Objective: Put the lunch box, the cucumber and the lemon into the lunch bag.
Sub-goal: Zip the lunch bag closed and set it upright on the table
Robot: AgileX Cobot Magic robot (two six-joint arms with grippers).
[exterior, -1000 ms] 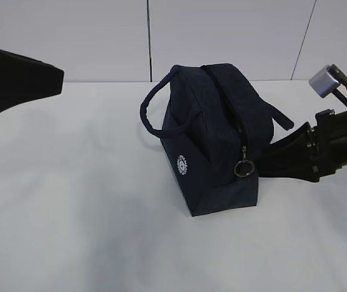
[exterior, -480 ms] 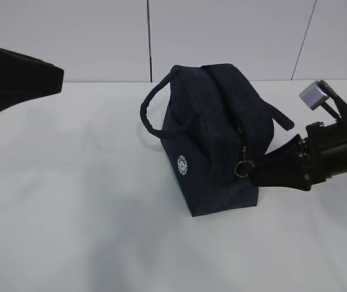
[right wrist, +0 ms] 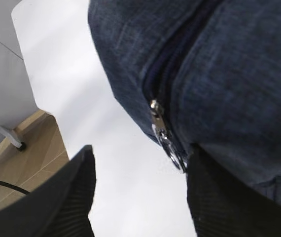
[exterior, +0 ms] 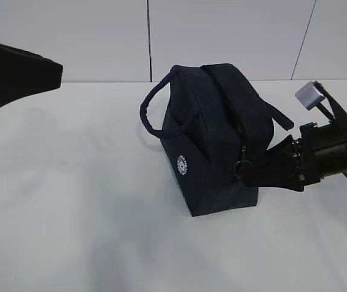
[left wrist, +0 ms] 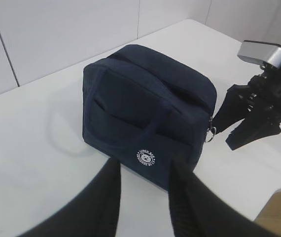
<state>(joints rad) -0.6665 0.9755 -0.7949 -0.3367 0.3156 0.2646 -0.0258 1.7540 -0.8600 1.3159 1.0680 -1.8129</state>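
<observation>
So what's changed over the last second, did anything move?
The right gripper has moved left and down through the air to the ring pull at the end of the lunch bag; its fingers are open, not yet gripping. The bag, zipped shut, and the left gripper stayed put.

I count one lunch bag (exterior: 216, 137) with two loop handles, one ring pull (right wrist: 175, 157) and one white logo (left wrist: 147, 157).

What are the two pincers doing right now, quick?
Left pincer: open, holding nothing, back from the lunch bag.
Right pincer: open, holding nothing, its fingers either side of the zipper ring.
</observation>
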